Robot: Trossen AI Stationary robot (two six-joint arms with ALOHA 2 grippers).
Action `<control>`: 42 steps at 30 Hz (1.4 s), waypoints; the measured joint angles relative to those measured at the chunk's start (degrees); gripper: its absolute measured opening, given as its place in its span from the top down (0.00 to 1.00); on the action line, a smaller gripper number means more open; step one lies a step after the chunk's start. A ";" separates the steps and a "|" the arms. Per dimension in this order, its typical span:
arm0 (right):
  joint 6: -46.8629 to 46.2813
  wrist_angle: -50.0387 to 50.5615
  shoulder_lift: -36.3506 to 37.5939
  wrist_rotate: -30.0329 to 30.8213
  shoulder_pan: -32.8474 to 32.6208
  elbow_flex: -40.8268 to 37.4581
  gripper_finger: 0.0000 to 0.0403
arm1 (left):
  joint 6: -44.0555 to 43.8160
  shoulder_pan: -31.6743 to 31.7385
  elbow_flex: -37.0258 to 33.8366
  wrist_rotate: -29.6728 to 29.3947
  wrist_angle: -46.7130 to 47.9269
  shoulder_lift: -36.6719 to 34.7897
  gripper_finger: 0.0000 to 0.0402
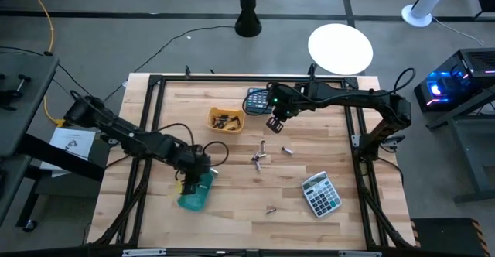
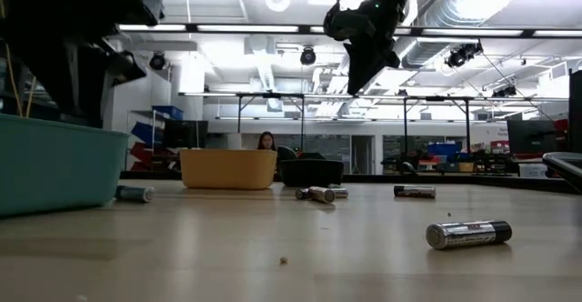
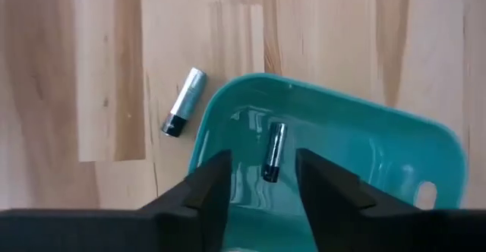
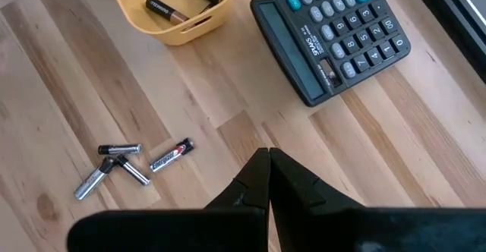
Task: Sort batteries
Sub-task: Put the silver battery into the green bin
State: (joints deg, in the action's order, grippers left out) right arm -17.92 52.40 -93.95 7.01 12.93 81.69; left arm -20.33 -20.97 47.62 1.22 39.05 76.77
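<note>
My left gripper (image 3: 262, 184) hovers open above the teal bin (image 3: 364, 153), which stands near the table's left near area (image 1: 193, 197). One dark battery (image 3: 273, 152) lies inside that bin, apart from the fingers. A silvery battery (image 3: 184, 112) lies on the wood just outside the bin's rim. My right gripper (image 4: 268, 177) is shut and empty, raised over the table's middle (image 1: 274, 122). Below it, three batteries (image 4: 114, 165) lie in a cluster and one more battery (image 4: 171, 155) lies beside them. The yellow bin (image 4: 171, 9) holds several batteries.
A dark calculator (image 4: 334, 36) lies beside the yellow bin (image 1: 226, 119) at the far side. A grey calculator (image 1: 321, 193) lies at the near right. Single batteries lie toward the right (image 1: 287, 150) and the near edge (image 1: 271, 209). Bare wood stretches between them.
</note>
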 joint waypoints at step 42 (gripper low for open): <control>-0.01 -0.50 0.00 -1.27 -0.26 0.00 1.00 | 29.48 23.41 -3.28 -15.80 20.90 2.85 1.00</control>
State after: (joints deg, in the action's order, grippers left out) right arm -17.93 51.90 -93.95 5.74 12.67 81.69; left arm 9.15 2.44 44.34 -14.58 59.95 79.61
